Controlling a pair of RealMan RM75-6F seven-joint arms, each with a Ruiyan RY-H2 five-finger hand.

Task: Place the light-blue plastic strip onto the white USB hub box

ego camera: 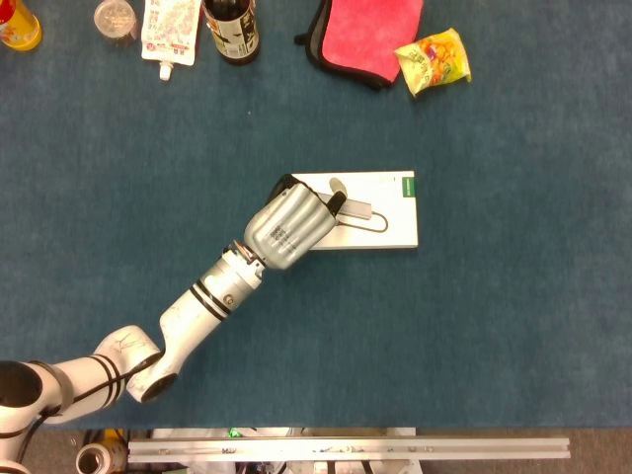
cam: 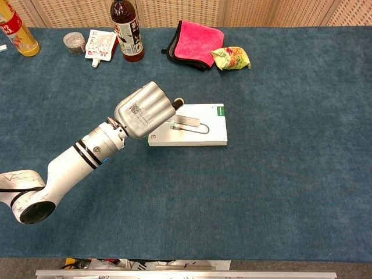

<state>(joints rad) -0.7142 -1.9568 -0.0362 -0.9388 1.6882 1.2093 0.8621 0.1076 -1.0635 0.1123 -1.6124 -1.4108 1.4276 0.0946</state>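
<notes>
My left hand (cam: 144,110) covers the near end of the white USB hub box (cam: 197,132); I cannot tell whether its curled fingers hold the light-blue plastic strip, which is hidden. Releasing blind risks the strip sliding off onto the table (cam: 279,174), or the hand nudging the box.

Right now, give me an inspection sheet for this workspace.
Surface: dark blue cloth table.
Job's things: white USB hub box mid-table; light-blue strip not visible, possibly hidden under the hand.
Clutter: along the far edge, pink cloth, yellow snack packet, dark bottle, white pouch, small jar, yellow bottle.
Hands: left hand over the box's left end, fingers curled; right not in view.
Cables: thin grey loop on the box top.
Surroundings: metal rail at the near edge.
</notes>
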